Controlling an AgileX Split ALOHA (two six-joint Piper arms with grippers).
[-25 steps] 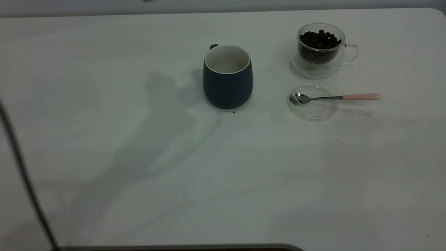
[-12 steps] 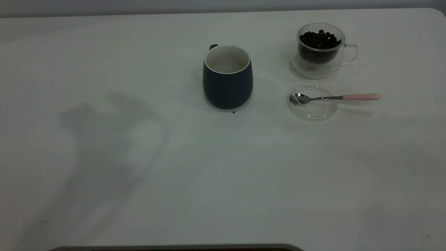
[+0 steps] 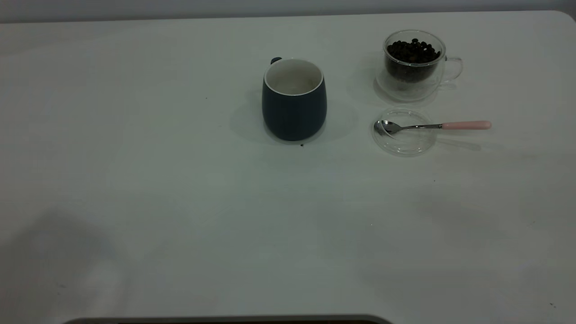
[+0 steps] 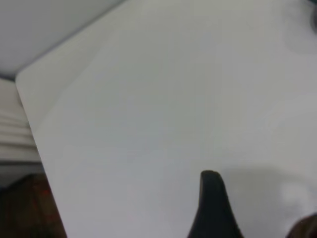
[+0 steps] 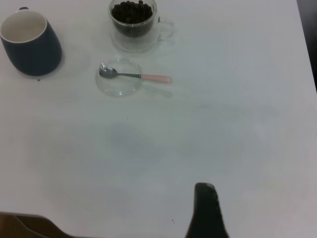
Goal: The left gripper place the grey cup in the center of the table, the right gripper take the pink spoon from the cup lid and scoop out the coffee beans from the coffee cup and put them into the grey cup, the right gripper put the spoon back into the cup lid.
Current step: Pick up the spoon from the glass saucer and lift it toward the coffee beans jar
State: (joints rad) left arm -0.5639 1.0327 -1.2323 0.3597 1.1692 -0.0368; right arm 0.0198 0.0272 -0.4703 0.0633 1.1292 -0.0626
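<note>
Showing: the stage at which the rounded dark blue-grey mug with white inside, the grey cup, stands upright near the middle of the plain white table, so the placing step appears done.
Step in hand: judged to be the fetching of the spoon by the right arm.
Spoon: small silver teaspoon with a pale pink handle, the pink spoon; its bowl rests in the shallow clear glass cup lid, its handle reaching out past the rim over the table.
Bean source: clear double-walled glass coffee cup, just behind the lid, holding a heap of dark coffee beans.
Right gripper: only one black finger shows in its wrist view, well short of the lid; whether it is open or closed cannot be told.
Left gripper: one dark finger over bare table, well away from the cups; it is open.
Good practice: approach the pink handle end, which overhangs the lid, and close across its width; lift straight so the glass lid is not dragged.
Risk: the light lid may slide, or the nearby glass cup be nudged.
</note>
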